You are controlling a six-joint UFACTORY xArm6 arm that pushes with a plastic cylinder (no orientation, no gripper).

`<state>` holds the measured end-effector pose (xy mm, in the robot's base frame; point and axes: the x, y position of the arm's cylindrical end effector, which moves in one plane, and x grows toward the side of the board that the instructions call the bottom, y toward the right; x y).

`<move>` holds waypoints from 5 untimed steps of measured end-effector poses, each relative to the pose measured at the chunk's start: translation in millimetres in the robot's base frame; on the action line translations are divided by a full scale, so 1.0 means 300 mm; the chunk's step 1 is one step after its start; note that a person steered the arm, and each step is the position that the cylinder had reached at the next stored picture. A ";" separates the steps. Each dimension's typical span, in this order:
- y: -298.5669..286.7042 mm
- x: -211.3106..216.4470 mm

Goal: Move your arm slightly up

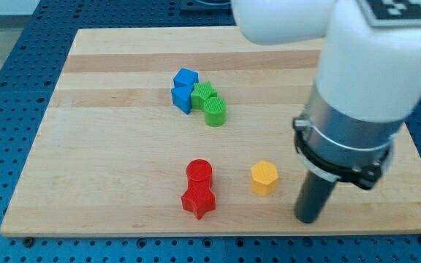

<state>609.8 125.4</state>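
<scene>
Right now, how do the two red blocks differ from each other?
The red cylinder is round-topped; the red star has points. The cylinder sits toward the view's top, the star toward the bottom, nearer the board's edge. Both share one colour and touch. My tip stands to their right, beyond the yellow hexagon.

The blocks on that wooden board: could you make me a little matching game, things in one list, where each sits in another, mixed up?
Things:
1. blue blocks
2. yellow block
3. red blocks
4. my tip

Places:
A. near the board's bottom edge, at the view's right of every block
B. upper middle of the board, touching the green blocks on their left
C. lower middle, a cylinder touching a star-shaped block below it
D. alone, between the red pair and the dark rod

Pairs: 1-B, 2-D, 3-C, 4-A
</scene>
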 end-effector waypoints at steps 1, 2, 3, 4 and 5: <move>0.111 -0.002; 0.111 -0.156; 0.107 -0.168; 0.048 -0.148; -0.101 -0.076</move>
<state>587.1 95.0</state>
